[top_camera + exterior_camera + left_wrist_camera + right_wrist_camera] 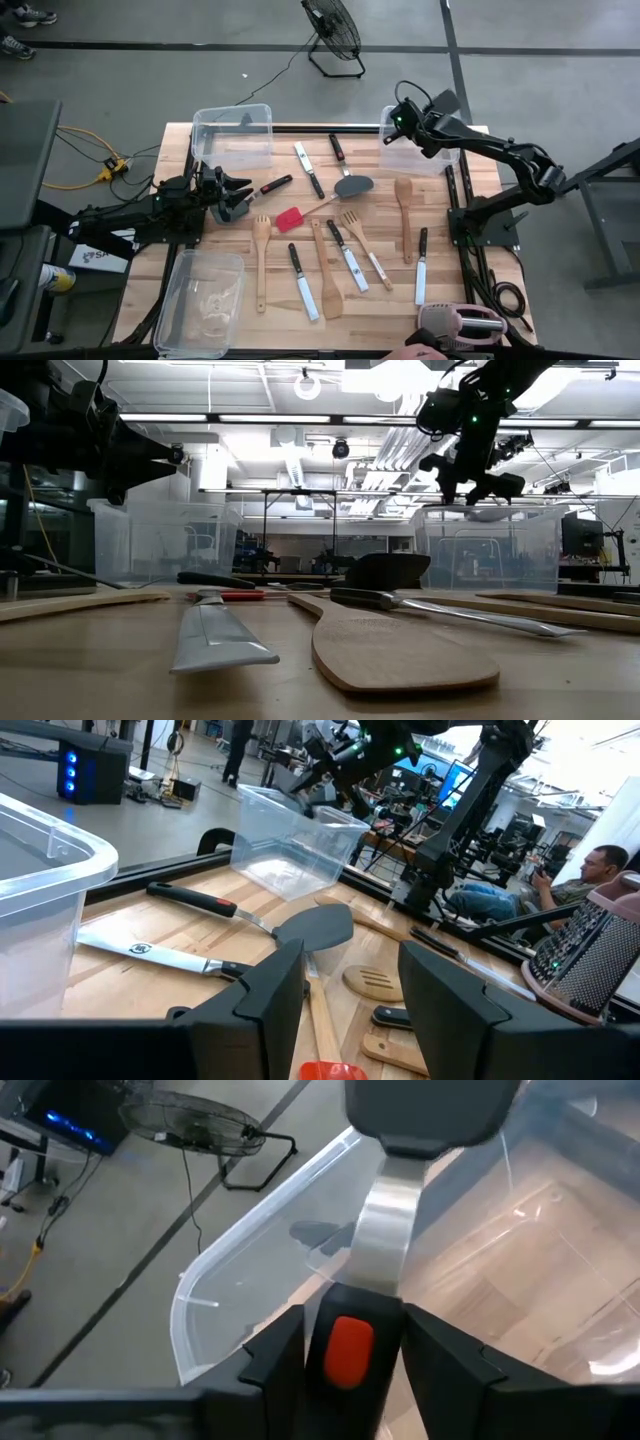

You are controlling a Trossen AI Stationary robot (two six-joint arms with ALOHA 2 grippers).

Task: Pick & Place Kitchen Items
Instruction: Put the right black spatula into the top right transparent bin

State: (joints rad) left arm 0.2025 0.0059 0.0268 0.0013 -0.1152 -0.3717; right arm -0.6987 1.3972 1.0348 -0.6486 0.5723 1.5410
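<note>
My right gripper [393, 124] hangs above the clear bin [420, 152] at the table's far right and is shut on a spatula [392, 1220] with a dark head, a metal neck and a black handle with a red inlay. My left gripper [350, 990] waits open at the table's left [236, 196], level, with nothing between its fingers. Knives [309, 170], wooden spoons [404, 215], a grey spatula [352, 186] and a small red spatula [289, 219] lie flat on the wooden table. My right gripper pinches the spatula's black handle [350, 1315] between its two fingers, at the end beside the metal neck. The fingers slant down from the table's right, and the spatula runs on forward past them. It is lifted clear, its head [420, 1110] out over the bin.
A second clear bin [233, 128] stands at the far left, a third [200, 300] at the near left. A pink-and-grey box grater [460, 325] sits at the near right edge, with a person's hand [428, 351] beside it. A seated person [590, 870] is beyond the table.
</note>
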